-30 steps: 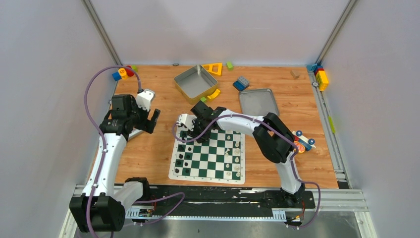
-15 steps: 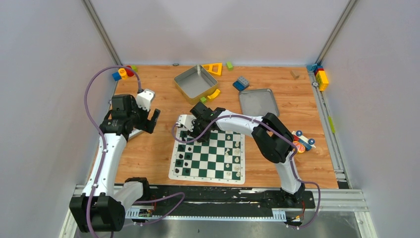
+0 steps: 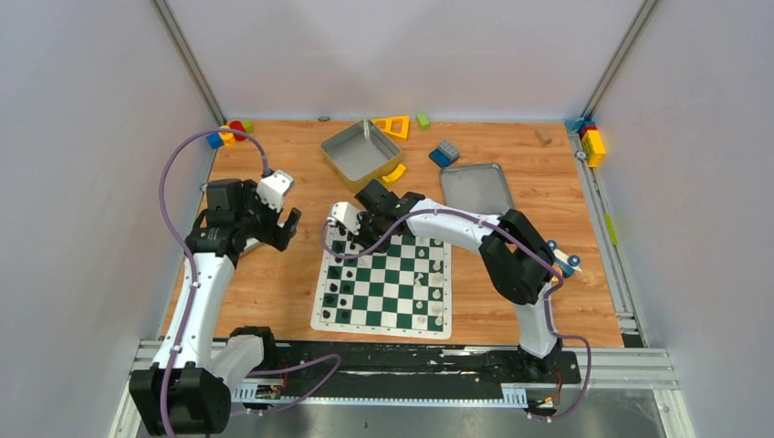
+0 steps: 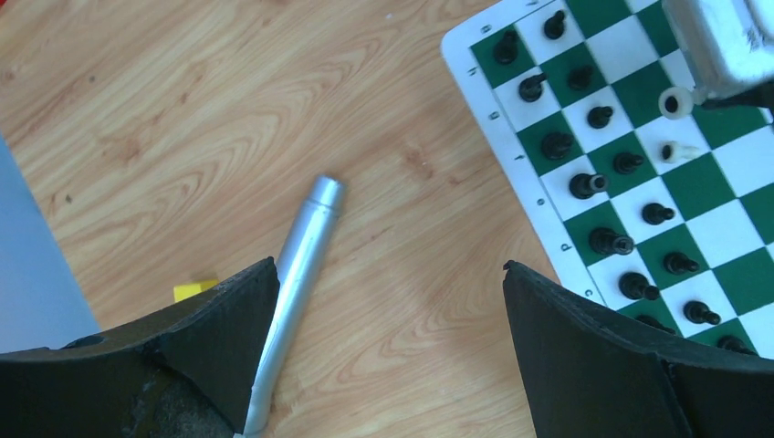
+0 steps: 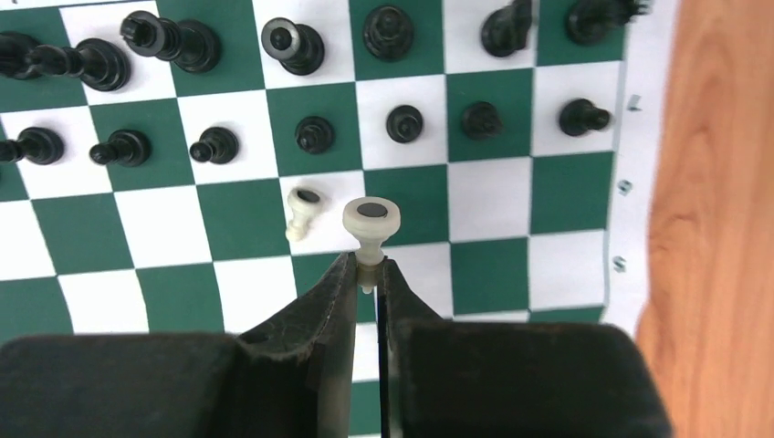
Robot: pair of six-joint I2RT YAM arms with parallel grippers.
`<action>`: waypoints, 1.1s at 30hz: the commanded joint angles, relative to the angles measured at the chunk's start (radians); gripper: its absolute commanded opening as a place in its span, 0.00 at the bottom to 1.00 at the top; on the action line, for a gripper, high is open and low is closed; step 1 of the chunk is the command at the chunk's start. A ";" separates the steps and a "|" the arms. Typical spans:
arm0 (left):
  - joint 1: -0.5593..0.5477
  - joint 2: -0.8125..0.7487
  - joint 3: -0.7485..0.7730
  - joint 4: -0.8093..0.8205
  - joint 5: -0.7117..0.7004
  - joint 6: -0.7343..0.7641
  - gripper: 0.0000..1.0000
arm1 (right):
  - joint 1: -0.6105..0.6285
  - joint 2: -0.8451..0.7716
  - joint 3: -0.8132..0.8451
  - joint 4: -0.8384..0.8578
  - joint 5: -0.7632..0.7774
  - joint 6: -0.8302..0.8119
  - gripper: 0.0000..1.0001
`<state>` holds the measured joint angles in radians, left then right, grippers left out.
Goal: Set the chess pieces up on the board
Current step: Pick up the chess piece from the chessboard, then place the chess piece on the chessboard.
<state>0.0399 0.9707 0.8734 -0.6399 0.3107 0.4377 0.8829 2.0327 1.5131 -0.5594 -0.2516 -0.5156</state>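
**Top view.** My right gripper (image 3: 351,228) reaches over the far left corner of the board (image 3: 319,321). My left gripper (image 3: 278,224) hangs above the wooden table (image 3: 274,292), off the board's left edge. Black pieces (image 3: 336,290) fill the two columns along the board's left side, and white pieces (image 3: 436,283) stand along its right side. A deep grey tray (image 3: 360,151) and a flat grey tray (image 3: 476,187) lie beyond the board's far edge.

**Right wrist view.** My right gripper (image 5: 365,269) has its jaws drawn narrow, pinching a white pawn (image 5: 371,219) by its slender part, with the round end pointing away from me. The pawn is over the board (image 5: 566,192), one row short of the row of black pieces (image 5: 404,123). I cannot tell whether it touches the squares. A second white pawn (image 5: 301,208) sits tilted just beside it on a white square.

**Left wrist view.** My left gripper (image 4: 388,269) has its jaws spread wide and holds nothing. Below them the table (image 4: 183,119) carries a metal rod (image 4: 301,265) and a small yellow block (image 4: 193,289), both left of the board (image 4: 698,182). The black pieces (image 4: 584,185) line that edge, and both white pawns show farther in, the gripped white pawn (image 4: 676,102) and the second white pawn (image 4: 677,151).
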 commanded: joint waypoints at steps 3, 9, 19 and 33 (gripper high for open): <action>0.003 -0.003 -0.022 0.099 0.326 0.096 1.00 | -0.054 -0.165 -0.018 -0.017 -0.023 0.004 0.00; 0.000 0.037 -0.026 0.131 0.628 0.151 0.98 | -0.103 -0.287 -0.064 -0.052 -0.202 0.038 0.00; -0.209 0.089 0.018 0.195 0.766 0.201 0.93 | -0.168 -0.371 -0.089 -0.114 -0.501 0.048 0.00; -0.451 0.241 0.070 0.267 0.747 0.400 0.78 | -0.232 -0.371 -0.069 -0.149 -0.657 0.064 0.00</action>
<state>-0.3809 1.1893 0.8997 -0.4137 1.0370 0.7429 0.6636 1.6989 1.4212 -0.7063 -0.8242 -0.4572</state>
